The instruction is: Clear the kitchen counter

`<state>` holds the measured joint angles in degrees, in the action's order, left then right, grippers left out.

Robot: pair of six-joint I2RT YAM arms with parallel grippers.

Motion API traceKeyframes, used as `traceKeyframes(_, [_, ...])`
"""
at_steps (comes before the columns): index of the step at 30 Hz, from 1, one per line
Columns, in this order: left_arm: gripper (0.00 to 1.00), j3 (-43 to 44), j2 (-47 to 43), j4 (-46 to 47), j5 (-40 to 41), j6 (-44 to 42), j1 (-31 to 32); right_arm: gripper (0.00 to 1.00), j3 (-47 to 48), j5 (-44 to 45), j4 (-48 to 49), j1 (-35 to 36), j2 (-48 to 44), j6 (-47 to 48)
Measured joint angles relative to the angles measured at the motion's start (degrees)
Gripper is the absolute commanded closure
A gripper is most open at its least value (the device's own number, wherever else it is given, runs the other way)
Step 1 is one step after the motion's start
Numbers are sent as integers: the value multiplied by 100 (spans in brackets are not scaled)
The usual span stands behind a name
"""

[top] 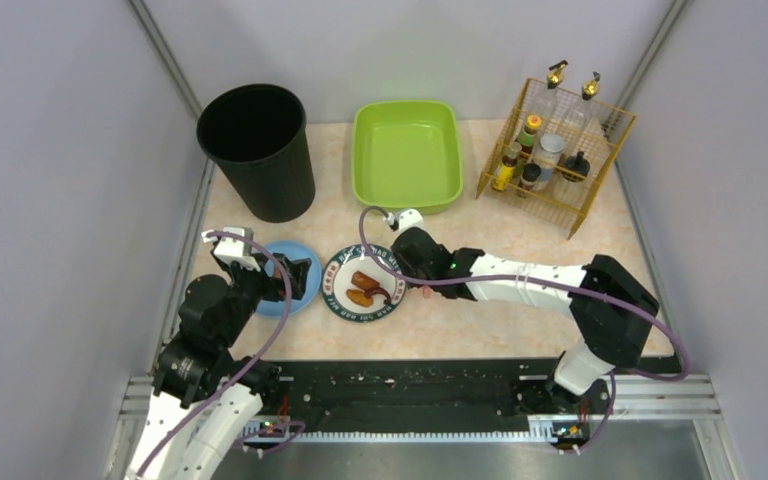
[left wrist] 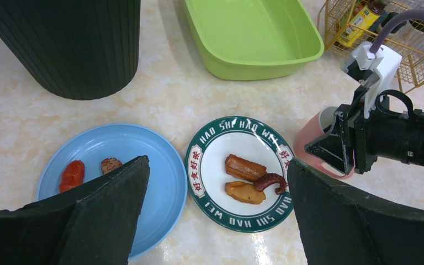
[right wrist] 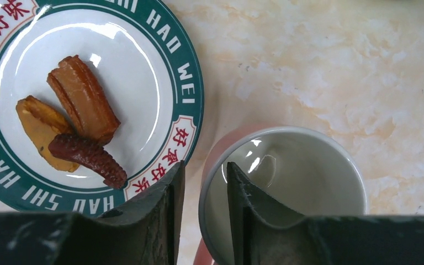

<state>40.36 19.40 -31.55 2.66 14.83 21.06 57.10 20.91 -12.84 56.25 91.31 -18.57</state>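
Right end effector (right wrist: 204,168): astride cup (right wrist: 309,182) rim, narrowed, not yet pinching.
Left end effector (left wrist: 218,161): spread, empty.
Outstanding: blue plate (left wrist: 160,149), green plate (left wrist: 237,144), cup on bench (left wrist: 199,94).

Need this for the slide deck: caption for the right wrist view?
Right gripper straddles the rim of the pink mug, one finger inside, beside the green-rimmed plate on the kitchen counter.

Mock kitchen in a lab booth: stone-look kitchen counter (top: 460,335), wire spice rack (top: 535,205), plain grey walls (top: 50,150)
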Motion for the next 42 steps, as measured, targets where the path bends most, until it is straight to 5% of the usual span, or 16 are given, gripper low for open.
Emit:
traceKeyframes(6, [1, 0, 0, 0, 0, 0, 2, 100, 9, 55, -20, -31, 28, 83])
traceKeyframes(26, [1, 0, -52, 2, -4, 0, 0, 100, 1097, 485, -544, -210, -59, 710])
traceKeyframes(42, [1, -2, -103, 0, -26, 0, 0, 100, 3418, 529, -448, -1528, 560, 852])
